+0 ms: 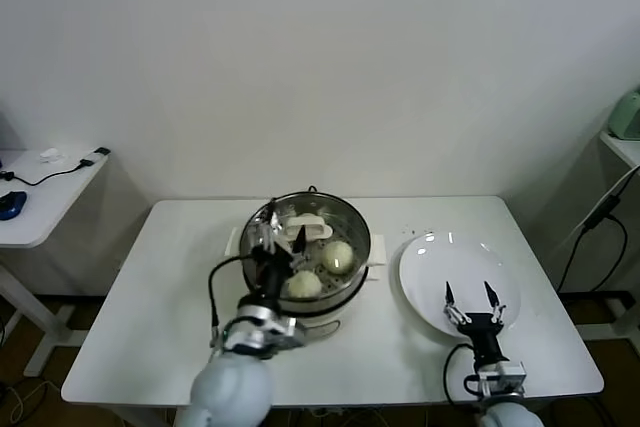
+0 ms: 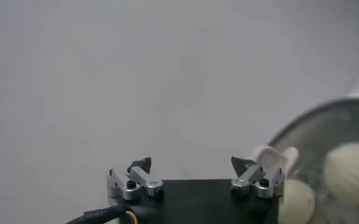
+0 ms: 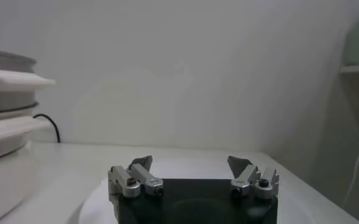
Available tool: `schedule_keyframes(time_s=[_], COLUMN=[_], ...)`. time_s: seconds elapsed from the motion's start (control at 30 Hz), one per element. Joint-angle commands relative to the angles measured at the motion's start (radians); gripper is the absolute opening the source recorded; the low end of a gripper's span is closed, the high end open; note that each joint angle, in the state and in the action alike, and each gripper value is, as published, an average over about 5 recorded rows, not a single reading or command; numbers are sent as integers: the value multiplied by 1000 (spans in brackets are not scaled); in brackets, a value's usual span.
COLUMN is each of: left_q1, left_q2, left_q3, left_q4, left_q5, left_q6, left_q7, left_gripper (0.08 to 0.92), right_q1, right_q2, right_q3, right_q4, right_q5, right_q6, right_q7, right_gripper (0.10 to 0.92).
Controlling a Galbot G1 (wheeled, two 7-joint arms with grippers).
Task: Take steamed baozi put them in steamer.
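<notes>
The steamer [image 1: 352,230] is a shiny steel pot on a white base at the middle of the table. Two cream-white baozi lie in it, one on the right [image 1: 338,255] and one at the front [image 1: 304,284]. A white plastic piece lies at its back, partly hidden by my left gripper. My left gripper [image 1: 283,237] is open and empty over the pot's left half. In the left wrist view [image 2: 191,164] it is open, with baozi [image 2: 350,173] beyond it. My right gripper [image 1: 470,295] is open and empty over the bare white plate [image 1: 430,257]. It also shows open in the right wrist view [image 3: 190,163].
A side table [image 1: 40,212] with a blue mouse and cables stands at the far left. A shelf [image 1: 622,147] with a green object and hanging cables is at the far right. In the right wrist view the steamer [image 3: 2,79] stands beside the plate [image 3: 94,204].
</notes>
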Motion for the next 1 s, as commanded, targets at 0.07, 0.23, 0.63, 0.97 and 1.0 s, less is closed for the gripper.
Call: schedule_keyframes(time_s=[0.07, 0.23, 0.63, 0.97, 1.0], left_q1=[28, 144, 286, 285, 285], left_q2=[29, 40, 208, 167, 163], left_q3=[-62, -368, -587, -469, -467], left_q4=[-67, -95, 173, 343, 341], left_q5=[-363, -919, -1375, -1254, -1250], left_q6=[-138, -308, -364, -444, -445], left_q7=[-128, -137, -3, 40, 39], left_gripper=[823, 823, 823, 823, 823], right_q1=[-6, 2, 3, 1, 1], right_q2=[-2, -3, -22, -22, -21], right_q3=[-18, -16, -15, -15, -15], right_q4=[10, -11, -10, -7, -7], right_q5=[3, 7, 46, 44, 45], right_q6=[63, 75, 70, 65, 65], right_q7=[-5, -9, -6, -6, -6], right_gripper=[823, 823, 823, 823, 823])
